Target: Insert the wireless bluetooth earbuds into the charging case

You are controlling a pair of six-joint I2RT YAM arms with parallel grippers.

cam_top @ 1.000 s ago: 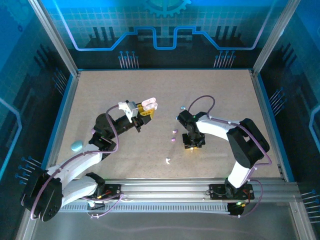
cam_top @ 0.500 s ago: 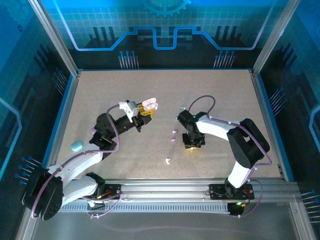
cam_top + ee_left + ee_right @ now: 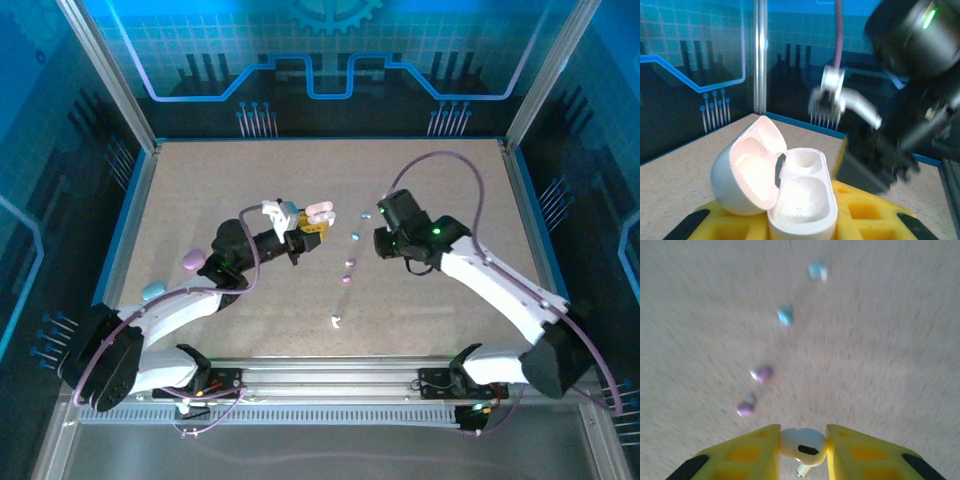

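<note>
Both jaws snug: case (image 3: 801, 202), white earbud (image 3: 801, 441).

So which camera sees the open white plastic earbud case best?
The left wrist view: the open white plastic case, pinched in the left gripper, is close up, lid back, both pockets empty. Top external shows the case tiny. Right wrist faces the right gripper's glossy white earbud.

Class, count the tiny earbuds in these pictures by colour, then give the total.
Tiny glossy teal plastic earbuds: 2
Tiny glossy purple plastic earbuds: 2
Tiny glossy white plastic earbuds: 2 (one on the table, one in the right gripper)
Total: 6
</note>
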